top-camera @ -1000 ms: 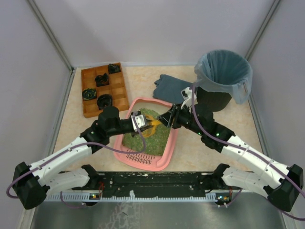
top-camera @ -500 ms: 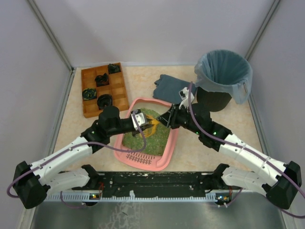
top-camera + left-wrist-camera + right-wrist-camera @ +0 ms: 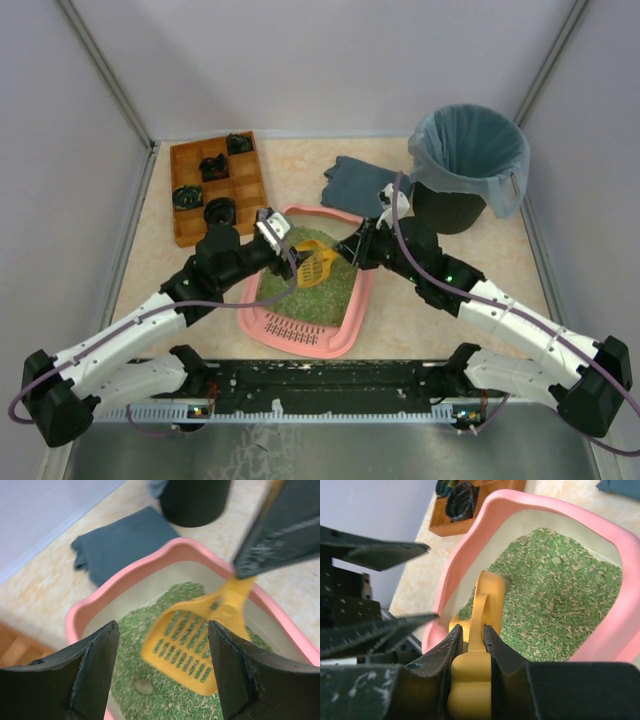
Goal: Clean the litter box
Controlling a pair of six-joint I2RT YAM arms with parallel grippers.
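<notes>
Centre of the top view, on the table: the litter box, green litter inside. The right gripper is clamped on the yellow scoop by its handle, head slanting over the litter; well above it, not touching. The left gripper hangs by the box's upper-left rim, jaws wide, holding nothing. Bin upper right, wooden tray upper left.
</notes>
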